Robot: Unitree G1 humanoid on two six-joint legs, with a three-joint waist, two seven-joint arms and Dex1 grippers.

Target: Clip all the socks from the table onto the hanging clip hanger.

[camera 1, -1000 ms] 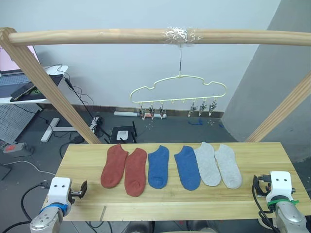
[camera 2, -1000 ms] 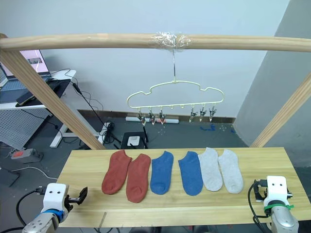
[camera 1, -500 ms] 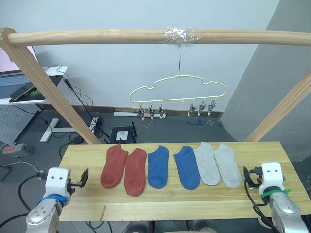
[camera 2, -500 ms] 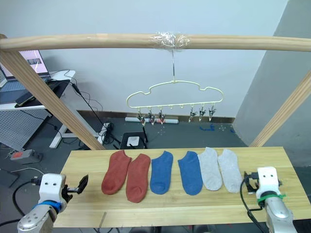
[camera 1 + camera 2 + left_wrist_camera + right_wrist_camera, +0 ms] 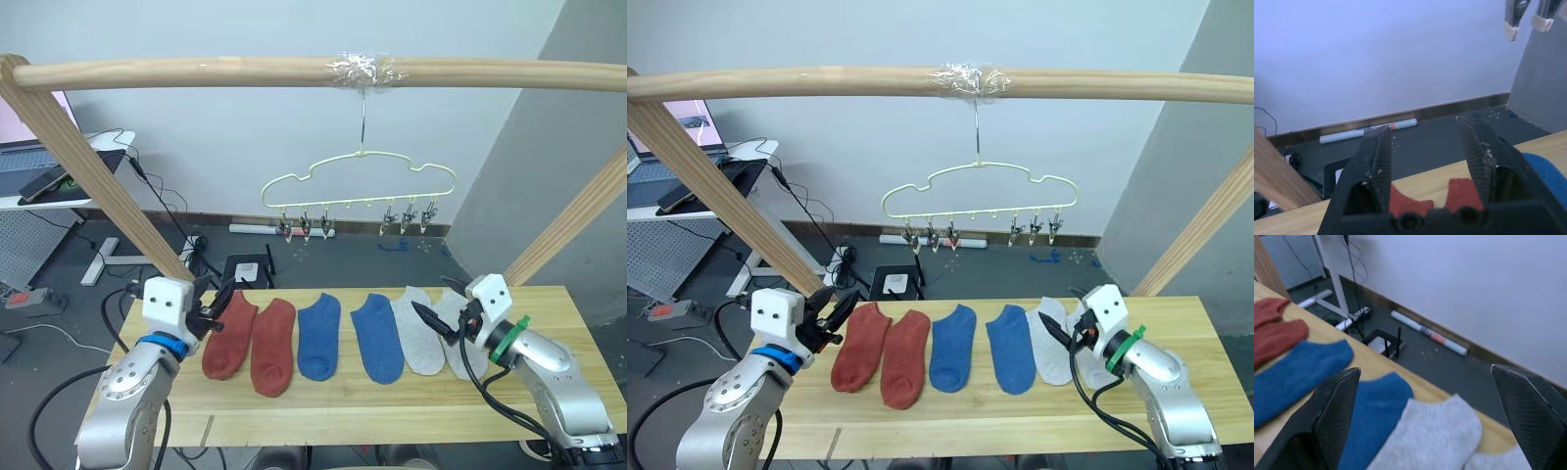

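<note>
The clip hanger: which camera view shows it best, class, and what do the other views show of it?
The left eye view shows the clip hanger best: whole, hooked on the wooden pole, with all its clips. The right eye view shows it equally whole. The left wrist view catches two clip tips at its edge.

socks (image 5: 338, 338): six flat on table (image 5: 343, 411) | clip hanger (image 5: 360, 186): seemingly empty

A lab: laptop desk (image 5: 59, 171), loose floor cables (image 5: 176, 245), bare walls, wooden test frame (image 5: 196, 73).
</note>
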